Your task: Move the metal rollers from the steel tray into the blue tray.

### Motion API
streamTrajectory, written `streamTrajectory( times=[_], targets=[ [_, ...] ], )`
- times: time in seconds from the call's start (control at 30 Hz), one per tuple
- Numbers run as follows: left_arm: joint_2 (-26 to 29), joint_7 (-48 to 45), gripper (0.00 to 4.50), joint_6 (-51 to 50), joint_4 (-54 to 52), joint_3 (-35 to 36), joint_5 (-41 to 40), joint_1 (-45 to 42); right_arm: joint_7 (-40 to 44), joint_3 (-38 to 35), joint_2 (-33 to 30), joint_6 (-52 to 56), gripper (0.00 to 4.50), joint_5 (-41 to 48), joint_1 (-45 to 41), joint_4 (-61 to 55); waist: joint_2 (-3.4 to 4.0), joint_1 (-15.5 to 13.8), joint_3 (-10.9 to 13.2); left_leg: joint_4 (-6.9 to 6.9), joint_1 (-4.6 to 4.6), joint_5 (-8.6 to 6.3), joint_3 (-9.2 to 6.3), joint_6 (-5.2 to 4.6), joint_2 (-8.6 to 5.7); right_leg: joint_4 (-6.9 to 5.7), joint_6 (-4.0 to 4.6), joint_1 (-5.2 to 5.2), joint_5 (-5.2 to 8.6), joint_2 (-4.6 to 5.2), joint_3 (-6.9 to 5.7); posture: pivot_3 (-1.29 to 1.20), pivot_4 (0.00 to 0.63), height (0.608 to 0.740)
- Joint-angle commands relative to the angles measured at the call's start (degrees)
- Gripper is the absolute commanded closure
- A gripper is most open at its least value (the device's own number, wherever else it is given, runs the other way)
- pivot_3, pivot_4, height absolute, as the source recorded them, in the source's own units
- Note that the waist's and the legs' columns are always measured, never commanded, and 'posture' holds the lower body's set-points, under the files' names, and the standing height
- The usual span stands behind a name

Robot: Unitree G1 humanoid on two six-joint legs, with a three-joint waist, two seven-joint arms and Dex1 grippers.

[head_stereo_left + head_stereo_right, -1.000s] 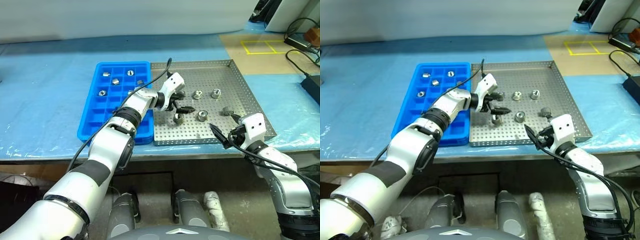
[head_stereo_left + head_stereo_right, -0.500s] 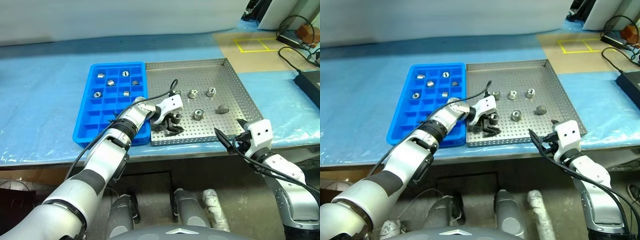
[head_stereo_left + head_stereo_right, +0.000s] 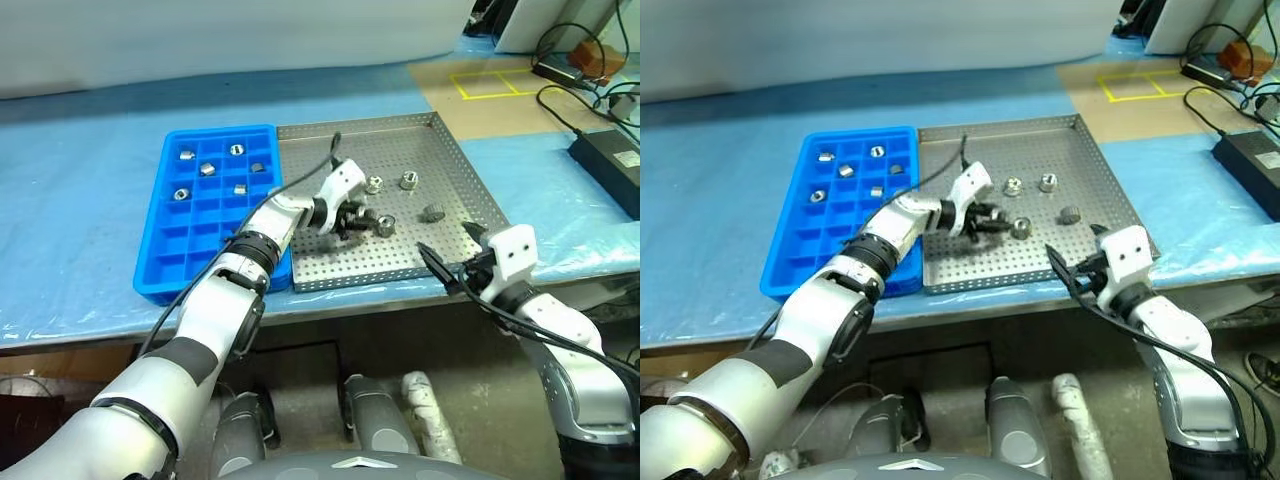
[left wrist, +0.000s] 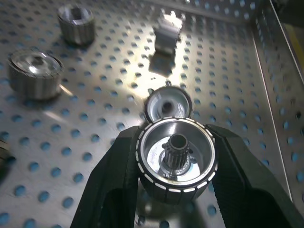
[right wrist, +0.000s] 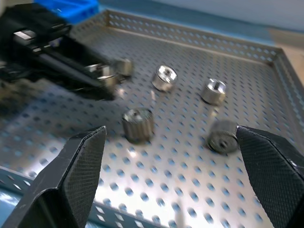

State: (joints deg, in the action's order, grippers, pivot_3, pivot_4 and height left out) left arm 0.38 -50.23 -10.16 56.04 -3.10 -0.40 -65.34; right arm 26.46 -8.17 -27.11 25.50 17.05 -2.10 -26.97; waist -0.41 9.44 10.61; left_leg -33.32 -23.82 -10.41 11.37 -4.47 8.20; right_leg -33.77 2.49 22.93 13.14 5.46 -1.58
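Observation:
My left gripper [image 3: 353,219] hangs just above the middle of the steel tray [image 3: 400,150], shut on a metal roller [image 4: 175,159] with a ridged rim, clamped between both fingers. Another roller [image 4: 168,104] lies just beyond its fingertips, and loose ones lie nearby [image 3: 374,184], [image 3: 408,180], [image 3: 432,212]. The blue tray [image 3: 200,235] sits against the steel tray's left side, with several rollers [image 3: 208,169] in its far compartments. My right gripper [image 3: 455,252] stands open at the steel tray's near right corner, nothing between its fingers [image 5: 76,166].
Both trays rest on a table covered in blue sheet [image 3: 90,200], close to its front edge. Far right lie a black box [image 3: 605,160] with cables and a yellow taped square [image 3: 490,80].
The left gripper came down around a roller in the steel tray, closed on it and lifted it a little. The right gripper stayed open. The camera has shifted.

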Motion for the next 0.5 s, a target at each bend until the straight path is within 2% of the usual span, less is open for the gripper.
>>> streamTrajectory(
  times=[0.03,0.07,0.23,0.3,0.4,0.5],
  targets=[
    [1.7,5.4,2.77,-1.3,-10.0,4.1,-3.7,-1.1,3.6,5.2,1.0,-1.7,0.0,0.4,-7.3,4.3,0.01,-0.3,0.0,-0.03,-0.02,0.0,-0.04,0.0,0.03,-0.02,0.02,0.0,-0.01,-0.01,-0.06,-0.34,0.15,0.74],
    [2.0,6.7,2.77,-1.9,-12.2,4.4,-4.0,-0.7,4.4,6.2,1.3,-2.2,0.0,0.1,-9.2,6.1,0.01,-0.6,0.0,-0.03,-0.02,0.0,-0.06,0.0,0.06,-0.03,0.02,-0.01,-0.02,-0.01,-0.07,-0.31,0.15,0.74],
    [6.6,20.8,2.77,-3.9,-37.4,6.7,-0.6,10.4,12.0,14.5,6.5,-9.5,0.0,-2.7,-26.4,24.5,0.0,-2.9,0.0,-0.1,-0.23,0.03,-0.09,0.0,0.12,-0.33,0.03,0.28,-0.03,-0.01,-0.1,-0.06,0.15,0.74],
    [7.3,24.6,2.77,-7.0,-47.3,6.9,0.2,16.8,14.9,16.0,8.2,-12.1,0.0,-3.3,-30.9,29.9,-0.01,-5.5,0.0,-0.2,-0.22,0.04,-0.14,0.02,0.15,-0.87,0.06,0.41,-0.02,0.01,-0.18,-0.01,0.15,0.74],
    [6.9,30.9,2.77,-13.7,-62.4,8.7,0.8,29.1,18.4,17.7,10.5,-16.7,0.0,-4.7,-37.5,39.3,-0.01,-8.6,0.0,-0.19,-0.23,0.06,-0.26,0.07,0.37,-0.96,0.21,0.42,0.08,-0.05,-0.44,0.09,0.15,0.74],
    [7.4,34.6,2.77,-18.4,-70.4,8.2,2.5,38.6,20.8,17.8,12.3,-19.7,0.0,-5.0,-41.6,45.7,-0.06,-12.3,0.1,-0.2,-0.43,0.21,-0.48,0.32,0.41,-0.98,0.33,0.43,0.15,-0.05,-0.76,0.14,0.15,0.74]
  ],
)
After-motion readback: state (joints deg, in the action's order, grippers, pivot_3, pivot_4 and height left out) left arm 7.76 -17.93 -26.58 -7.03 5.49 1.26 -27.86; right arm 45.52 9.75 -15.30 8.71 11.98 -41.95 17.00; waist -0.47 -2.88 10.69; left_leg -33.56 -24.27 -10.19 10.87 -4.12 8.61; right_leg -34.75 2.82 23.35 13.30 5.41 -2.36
